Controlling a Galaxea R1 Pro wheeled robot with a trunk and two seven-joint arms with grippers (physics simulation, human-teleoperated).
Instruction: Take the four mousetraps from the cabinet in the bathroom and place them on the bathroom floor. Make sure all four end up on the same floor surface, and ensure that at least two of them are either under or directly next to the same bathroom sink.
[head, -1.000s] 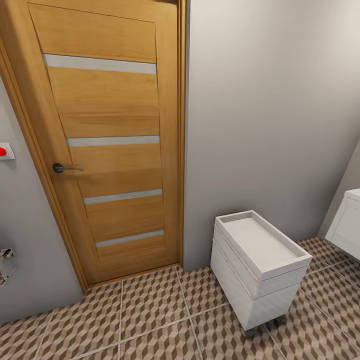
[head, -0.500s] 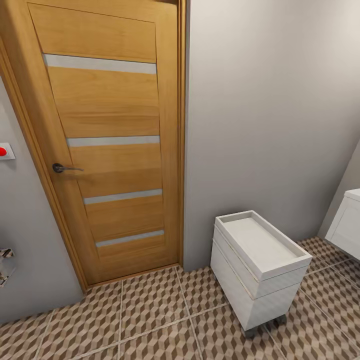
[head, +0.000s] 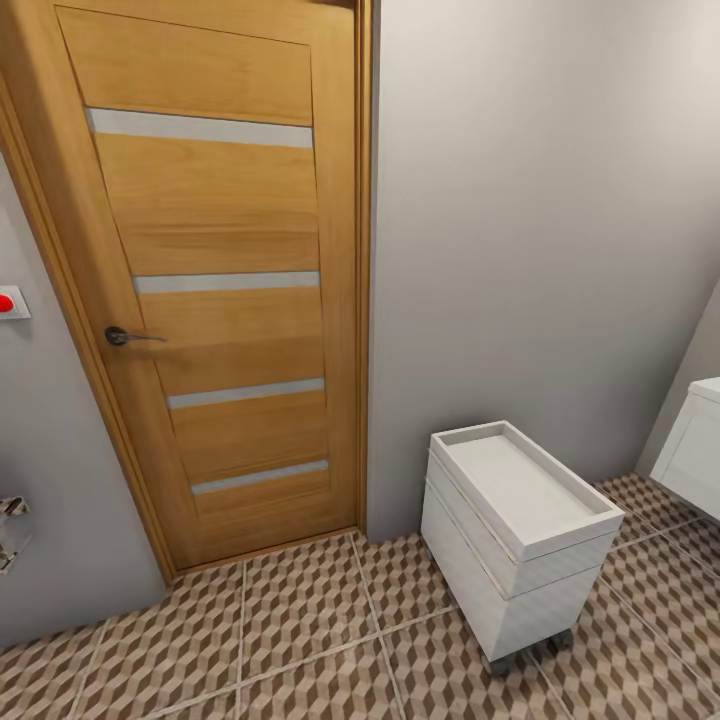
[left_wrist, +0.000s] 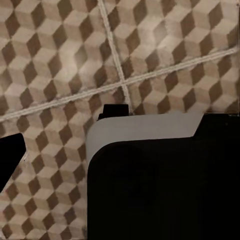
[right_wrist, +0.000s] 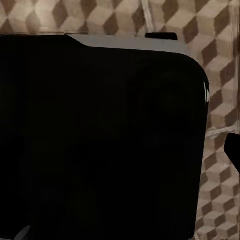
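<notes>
From the head camera, a closed orange-brown wooden door (head: 215, 290) with four pale horizontal strips and a dark lever handle (head: 128, 337) stands in its frame at the left, set against a plain grey wall (head: 540, 220). On the wall left of the door sits a small white plate with a red button (head: 9, 302). In front of the grey wall, right of the door, stands a small white wheeled drawer unit (head: 515, 535) with a shallow tray-like top, resting on the bathroom floor (head: 300, 640), whose square tiles carry a brown, beige and white cube pattern with pale grout lines. At the far right edge, the corner of a white wall-hung vanity (head: 693, 448) juts in above the tiles. The left wrist camera looks down at the same patterned tiles, with a large black, grey-edged part of the robot (left_wrist: 160, 175) covering the nearer half; the right wrist camera has a similar black mass (right_wrist: 100, 135) over most of it, with tiles beyond. The fingers of both arms cannot be made out, so whether they are open or closed cannot be told. The floor lies under and around the drawer unit.
</notes>
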